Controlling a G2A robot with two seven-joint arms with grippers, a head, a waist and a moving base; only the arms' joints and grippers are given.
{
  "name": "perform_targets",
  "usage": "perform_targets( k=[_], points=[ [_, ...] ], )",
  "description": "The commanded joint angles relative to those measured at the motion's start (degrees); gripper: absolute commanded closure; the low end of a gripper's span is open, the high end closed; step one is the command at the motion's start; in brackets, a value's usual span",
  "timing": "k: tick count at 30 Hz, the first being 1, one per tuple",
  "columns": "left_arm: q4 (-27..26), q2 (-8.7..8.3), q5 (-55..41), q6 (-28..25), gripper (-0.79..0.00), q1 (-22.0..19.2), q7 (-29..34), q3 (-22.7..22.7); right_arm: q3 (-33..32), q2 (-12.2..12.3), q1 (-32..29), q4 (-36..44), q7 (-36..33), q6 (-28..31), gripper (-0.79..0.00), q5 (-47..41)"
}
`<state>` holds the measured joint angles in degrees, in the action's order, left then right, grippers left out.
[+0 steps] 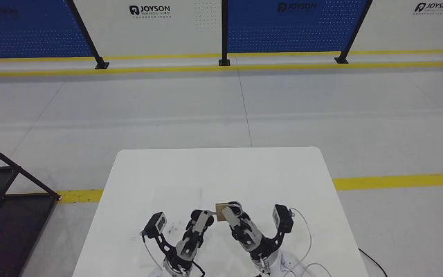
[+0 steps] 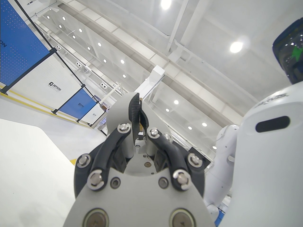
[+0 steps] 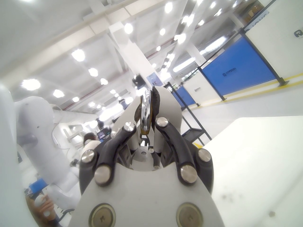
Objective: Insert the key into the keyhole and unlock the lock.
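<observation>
A white table [image 1: 208, 173] with rounded corners stands on a pale grey floor [image 1: 208, 111]. A few small dark specks [image 3: 223, 197] mark its top. A yellow floor line [image 1: 387, 182] runs out from behind both side edges of the table. A black metal frame [image 1: 21, 180] stands on the floor off the left edge. Well beyond the far edge, blue and white partition panels [image 1: 291, 24] on black posts stand in a row, with a double yellow stripe [image 1: 173, 62] along their feet. Round ceiling lights [image 2: 236, 47] shine overhead
</observation>
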<state>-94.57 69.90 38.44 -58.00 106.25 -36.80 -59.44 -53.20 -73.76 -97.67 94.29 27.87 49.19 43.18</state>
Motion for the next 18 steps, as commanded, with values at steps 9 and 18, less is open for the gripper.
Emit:
perform_targets(
  k=[9, 18],
  points=[
    [0.5, 0.09, 1.5, 0.0, -0.277, 0.0, -0.1, -0.1, 0.3, -0.1, 0.3, 0.2, -1.0, -0.3, 0.000, 0.1],
    [1.0, -0.13, 2.3, 0.0, -0.369, 0.6, -1.6, -1.7, -0.7, 0.1, -0.1, 0.8, -1.5, 0.3, 0.000, -0.7]
  ],
)
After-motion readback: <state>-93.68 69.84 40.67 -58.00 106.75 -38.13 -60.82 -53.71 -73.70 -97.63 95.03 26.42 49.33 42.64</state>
